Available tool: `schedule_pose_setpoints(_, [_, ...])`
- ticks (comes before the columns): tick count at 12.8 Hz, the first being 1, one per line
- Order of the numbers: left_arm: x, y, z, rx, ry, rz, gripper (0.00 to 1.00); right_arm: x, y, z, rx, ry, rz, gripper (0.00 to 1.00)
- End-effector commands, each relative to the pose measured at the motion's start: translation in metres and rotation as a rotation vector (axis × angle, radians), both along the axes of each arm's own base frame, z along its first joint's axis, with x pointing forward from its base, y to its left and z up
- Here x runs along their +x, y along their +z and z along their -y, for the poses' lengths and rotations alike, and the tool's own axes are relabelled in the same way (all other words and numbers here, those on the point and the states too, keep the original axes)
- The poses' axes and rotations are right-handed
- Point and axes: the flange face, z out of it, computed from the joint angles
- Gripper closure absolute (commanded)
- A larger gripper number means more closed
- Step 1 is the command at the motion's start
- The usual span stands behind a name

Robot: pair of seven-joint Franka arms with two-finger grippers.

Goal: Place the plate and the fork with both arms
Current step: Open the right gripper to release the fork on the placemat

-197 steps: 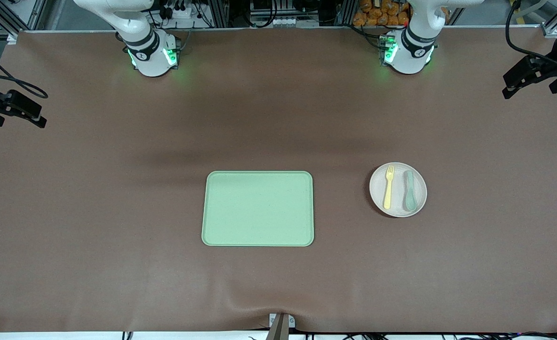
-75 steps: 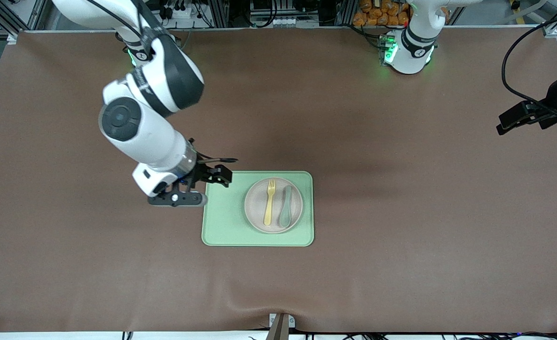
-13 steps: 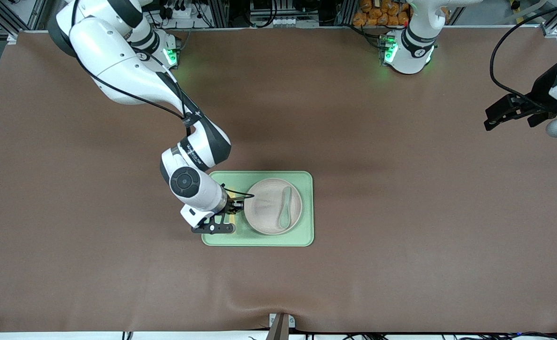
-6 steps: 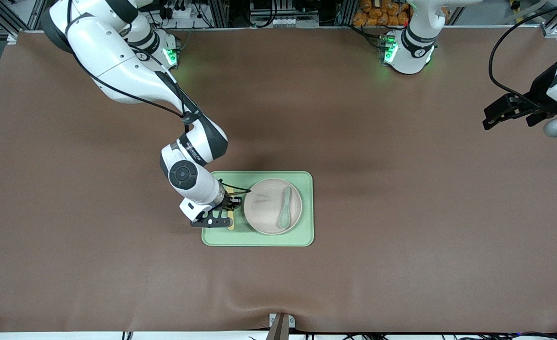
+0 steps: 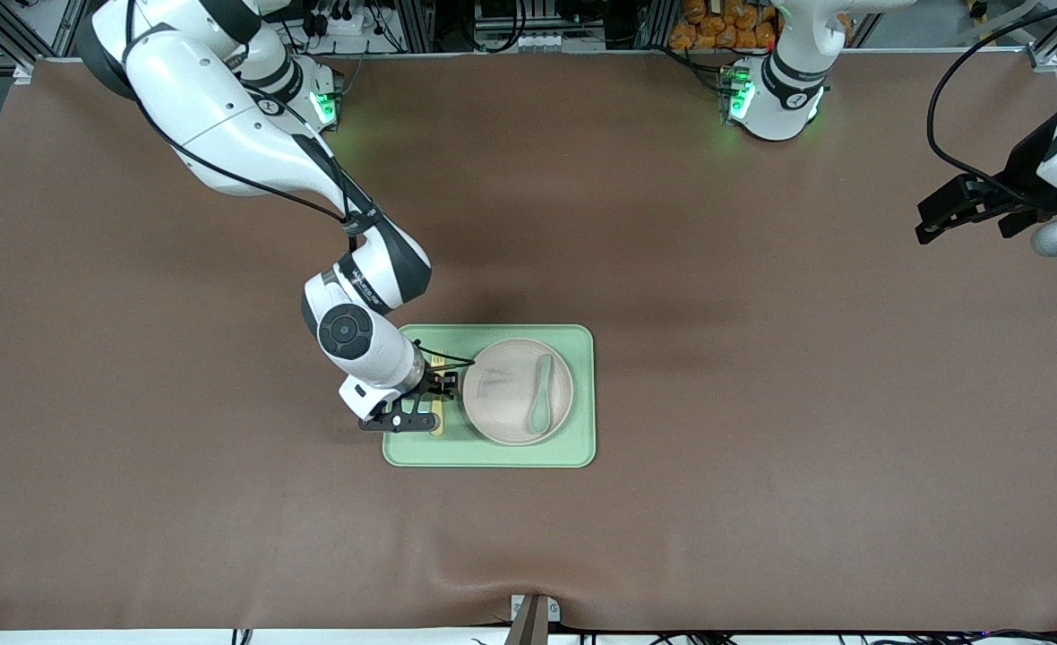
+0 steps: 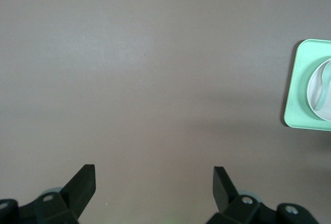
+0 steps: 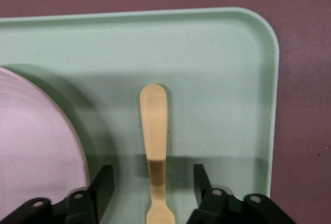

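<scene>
The pale yellow fork (image 7: 154,131) lies flat on the light green tray (image 7: 222,74), beside the round beige plate (image 7: 36,146). My right gripper (image 7: 150,182) hangs low over the fork, open, one finger on each side of the handle without touching it. From the front, the right gripper (image 5: 433,394) covers most of the fork (image 5: 437,419). The plate (image 5: 502,394) sits on the tray (image 5: 493,455) with a grey-green spoon (image 5: 539,394) in it. My left gripper (image 5: 940,215) waits open over the left arm's end of the table, fingers (image 6: 83,182) wide apart and nothing between them.
Brown cloth covers the whole table around the tray. The left wrist view catches a corner of the tray (image 6: 292,105) with part of the plate (image 6: 321,107) in it.
My right gripper has opened and let go of the fork, which now rests on the tray beside the plate. The left arm has barely moved.
</scene>
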Motion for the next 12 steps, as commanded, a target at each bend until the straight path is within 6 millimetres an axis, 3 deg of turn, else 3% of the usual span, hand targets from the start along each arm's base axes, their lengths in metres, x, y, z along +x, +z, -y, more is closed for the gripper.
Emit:
schedule_pose_setpoints(1, [-0.013, 0.011, -0.001, 0.012, -0.003, 0.000, 0.00, 0.008, 0.032, 0.006, -0.005, 0.003, 0.026, 0.00])
schedule_pose_setpoints(4, [-0.016, 0.013, -0.003, 0.013, -0.006, -0.011, 0.00, 0.033, 0.063, 0.036, -0.022, -0.046, -0.002, 0.00])
schedule_pose_setpoints(6, [-0.019, 0.013, -0.001, 0.012, -0.007, -0.023, 0.00, 0.043, 0.106, 0.056, -0.012, -0.080, -0.005, 0.00])
schedule_pose_setpoints(9, [-0.017, 0.010, 0.001, 0.010, -0.006, -0.029, 0.00, 0.049, 0.162, 0.085, -0.037, -0.116, 0.011, 0.00])
schedule_pose_setpoints(12, [-0.017, 0.011, 0.000, 0.012, -0.006, -0.026, 0.00, 0.044, 0.197, 0.096, 0.022, -0.115, -0.016, 0.00])
